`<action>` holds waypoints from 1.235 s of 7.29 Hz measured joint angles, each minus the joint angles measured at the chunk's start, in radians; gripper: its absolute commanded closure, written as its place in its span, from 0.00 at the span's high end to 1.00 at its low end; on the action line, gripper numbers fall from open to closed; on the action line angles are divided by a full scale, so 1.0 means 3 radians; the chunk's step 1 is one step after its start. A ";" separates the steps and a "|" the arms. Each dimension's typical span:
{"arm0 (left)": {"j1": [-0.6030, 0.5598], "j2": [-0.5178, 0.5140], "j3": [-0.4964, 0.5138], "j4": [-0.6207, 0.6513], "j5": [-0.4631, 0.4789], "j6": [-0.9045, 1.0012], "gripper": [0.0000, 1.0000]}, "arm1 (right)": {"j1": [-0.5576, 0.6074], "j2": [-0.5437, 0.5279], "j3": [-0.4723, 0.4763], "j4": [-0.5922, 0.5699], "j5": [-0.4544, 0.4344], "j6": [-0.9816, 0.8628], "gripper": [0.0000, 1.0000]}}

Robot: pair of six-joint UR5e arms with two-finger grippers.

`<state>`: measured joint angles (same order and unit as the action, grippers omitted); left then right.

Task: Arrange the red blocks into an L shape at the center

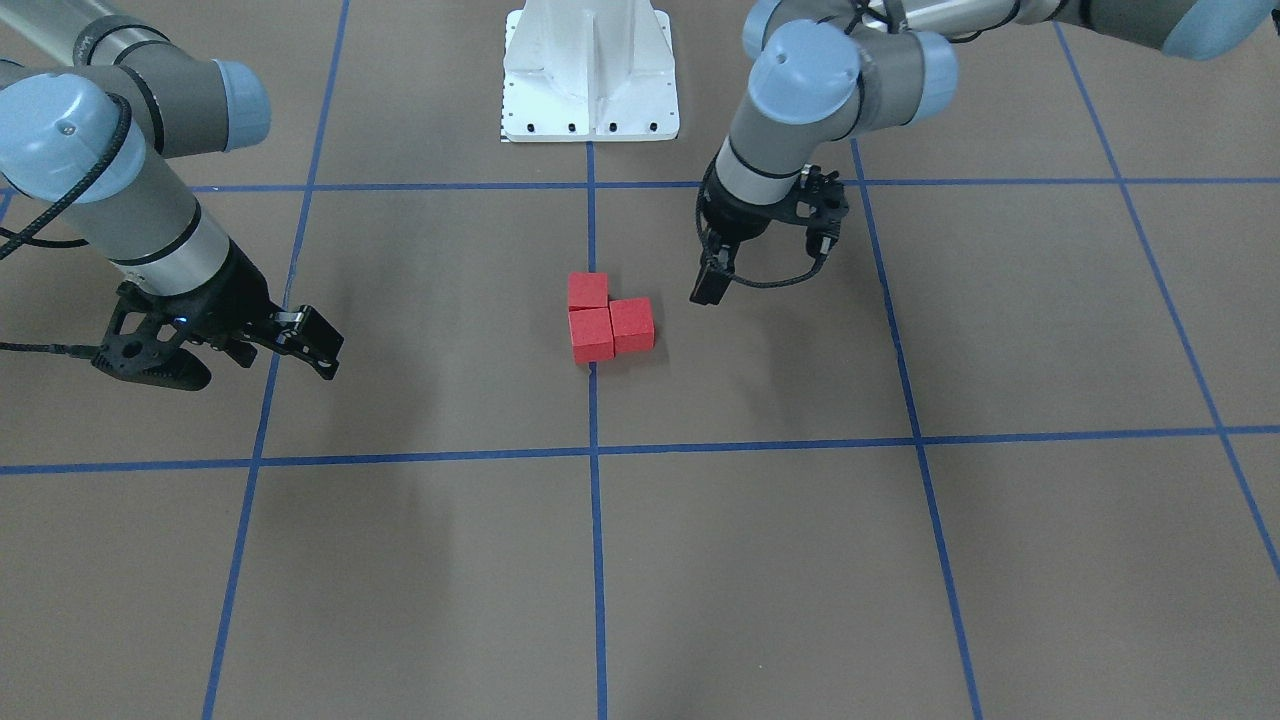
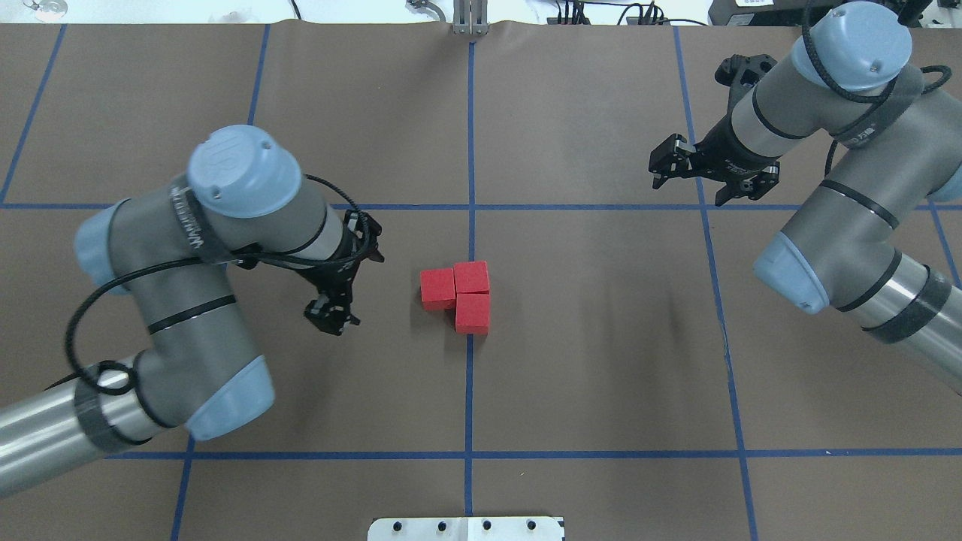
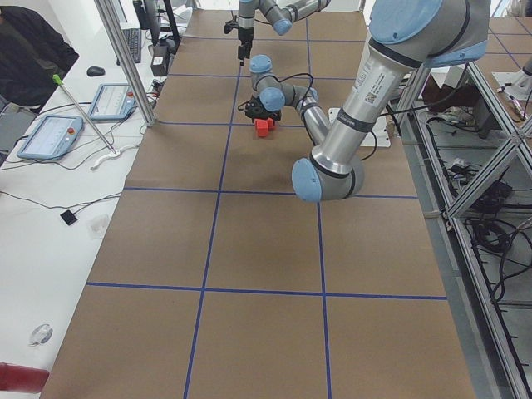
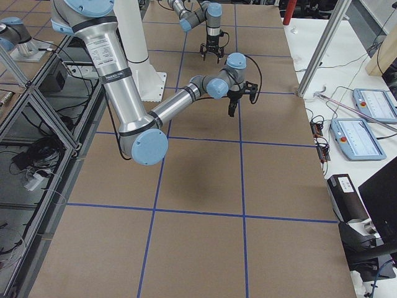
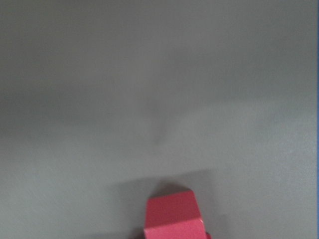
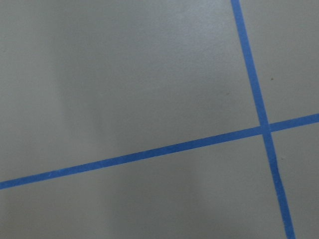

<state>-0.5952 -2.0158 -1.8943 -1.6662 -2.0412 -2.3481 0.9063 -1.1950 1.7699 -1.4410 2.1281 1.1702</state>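
Observation:
Three red blocks (image 2: 471,276) lie touching in an L on the brown center (image 2: 526,300), across the middle blue tape line. In the front view they show as red blocks (image 1: 591,333). My left gripper (image 2: 333,315) hovers just left of them, open and empty, and appears on the right of the front view as the left gripper (image 1: 712,288). One red block (image 5: 172,214) shows at the bottom of the left wrist view. My right gripper (image 2: 661,169) is far off at the back right, open and empty, and in the front view the right gripper (image 1: 318,345) is at the left.
The white base plate (image 1: 590,100) stands at the robot's side of the table. Blue tape lines (image 6: 149,154) cross the brown paper. Benches with tablets (image 3: 50,137) and a person's dark sleeve (image 3: 33,50) lie beyond the far table edge.

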 measured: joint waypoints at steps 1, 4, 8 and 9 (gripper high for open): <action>-0.0036 0.0499 -0.0406 -0.0014 -0.0001 0.0668 1.00 | 0.0094 -0.0087 0.0020 0.0001 0.0013 -0.0093 1.00; -0.0597 0.1329 -0.0734 -0.0169 -0.0042 0.2272 1.00 | 0.0655 -0.0444 0.0028 -0.0003 0.0298 -0.0852 1.00; -0.2279 0.1691 0.0100 -0.0260 -0.1051 0.5310 1.00 | 0.1491 -0.0991 -0.0063 -0.0034 0.0636 -0.2201 1.00; -0.2573 0.1655 0.0427 -0.0260 -0.1121 0.6035 1.00 | 0.1640 -0.1083 -0.0109 -0.0034 0.0719 -0.2427 1.00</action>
<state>-1.3671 -1.5194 -1.7660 -1.7442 -2.3774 -0.5375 1.3982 -1.5198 1.7371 -1.4512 2.3438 0.4421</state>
